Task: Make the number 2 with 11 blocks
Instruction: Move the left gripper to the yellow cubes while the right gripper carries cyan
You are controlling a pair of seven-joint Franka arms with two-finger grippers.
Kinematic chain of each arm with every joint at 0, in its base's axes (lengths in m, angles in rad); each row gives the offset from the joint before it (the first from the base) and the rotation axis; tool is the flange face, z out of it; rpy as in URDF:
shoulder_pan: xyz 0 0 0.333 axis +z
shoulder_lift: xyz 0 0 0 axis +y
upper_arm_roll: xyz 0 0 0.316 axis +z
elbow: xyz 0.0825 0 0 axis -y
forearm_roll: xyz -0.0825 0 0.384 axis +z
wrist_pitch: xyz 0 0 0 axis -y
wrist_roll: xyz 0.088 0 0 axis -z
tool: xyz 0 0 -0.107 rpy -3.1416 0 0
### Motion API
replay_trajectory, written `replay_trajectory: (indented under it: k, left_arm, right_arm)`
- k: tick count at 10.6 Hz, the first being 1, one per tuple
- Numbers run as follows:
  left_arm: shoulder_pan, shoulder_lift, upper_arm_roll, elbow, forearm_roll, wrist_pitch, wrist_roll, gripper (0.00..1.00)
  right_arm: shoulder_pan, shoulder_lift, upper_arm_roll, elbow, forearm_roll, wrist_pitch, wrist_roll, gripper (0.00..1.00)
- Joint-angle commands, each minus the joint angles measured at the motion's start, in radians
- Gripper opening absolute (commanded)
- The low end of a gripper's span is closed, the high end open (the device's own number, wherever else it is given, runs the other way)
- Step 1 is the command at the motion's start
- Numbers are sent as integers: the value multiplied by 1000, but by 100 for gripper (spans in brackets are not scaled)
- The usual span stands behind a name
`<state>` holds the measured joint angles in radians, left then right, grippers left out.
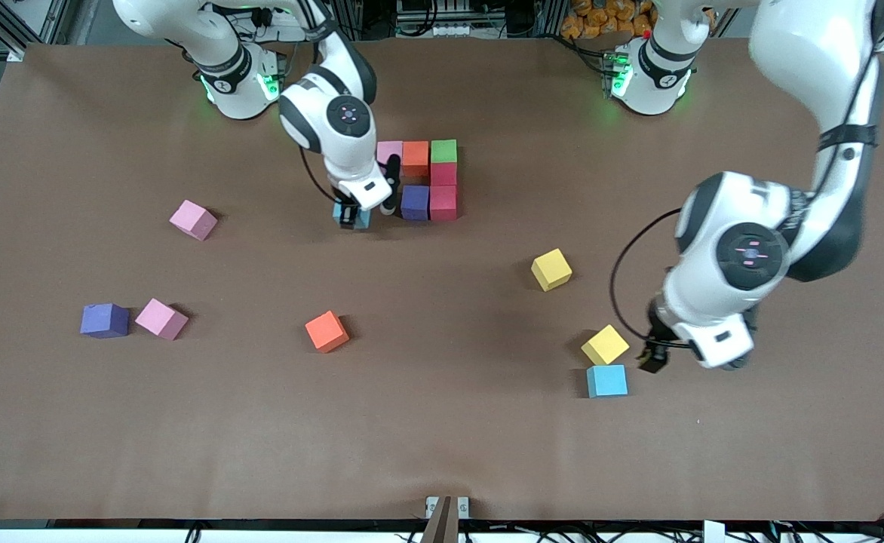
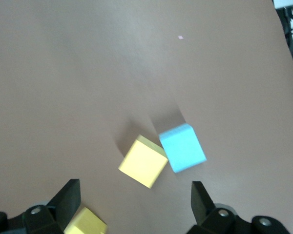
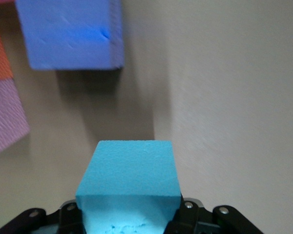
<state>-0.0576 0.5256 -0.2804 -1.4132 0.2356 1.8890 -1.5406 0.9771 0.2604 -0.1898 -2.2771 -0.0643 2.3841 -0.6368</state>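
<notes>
Right wrist view: right pincer [image 3: 129,214] gripping light blue block [image 3: 129,180].

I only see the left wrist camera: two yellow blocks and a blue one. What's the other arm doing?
Observer: The right gripper is shut on another light blue block, right beside the purple block of the unfinished number.
Operator: How many blocks are in the number?
Observer: Six: pink block, orange block, green block, two red blocks, plus that purple one.
Operator: Any more lying around?
Observer: Toward the right arm's end: two loose pink blocks, a loose purple block, a loose orange block.
</notes>
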Motion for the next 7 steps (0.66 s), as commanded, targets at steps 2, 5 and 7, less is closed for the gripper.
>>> replay_trajectory:
  k: [2,5,7]
  left_arm:
    - [2,-109,-17,-141,16,-62,71,100]
    - [9,-261,-17,-301,-4,-57,160,100]
    - [9,-341,-6,-367,-38,-53,265,100]
  right_arm:
    - [78,52,1,17,38,35,57,34]
    - [118,97,1,53,38,35,91,34]
    - [132,120,1,67,40,35,91,34]
